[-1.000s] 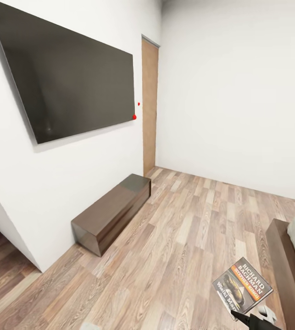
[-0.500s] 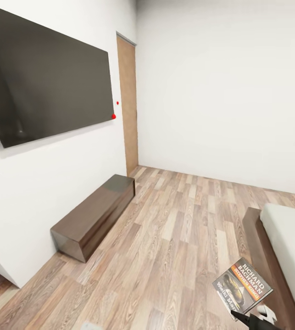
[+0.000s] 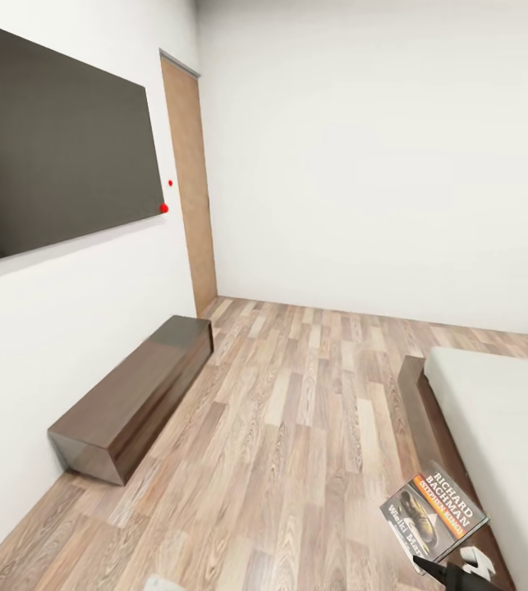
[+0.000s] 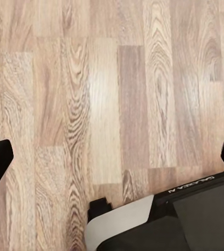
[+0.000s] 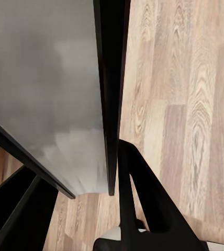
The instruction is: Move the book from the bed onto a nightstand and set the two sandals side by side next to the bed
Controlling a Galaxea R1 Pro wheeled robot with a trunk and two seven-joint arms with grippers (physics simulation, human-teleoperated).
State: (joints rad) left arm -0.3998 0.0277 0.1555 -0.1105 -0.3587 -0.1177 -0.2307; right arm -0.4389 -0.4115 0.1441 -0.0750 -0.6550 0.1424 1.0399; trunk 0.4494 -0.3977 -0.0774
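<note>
Dark-covered book (image 3: pixel 433 513) clamped in right gripper (image 3: pixel 428 565).

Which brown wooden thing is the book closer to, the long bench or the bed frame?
The bed frame. The book is held right beside it, while the long bench sits across the floor against the TV wall.

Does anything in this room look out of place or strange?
Nothing is spilled or damaged. The one odd sight is the book: it hangs tilted above the wood floor beside the bed, clamped at a corner in the right pincer.
</note>
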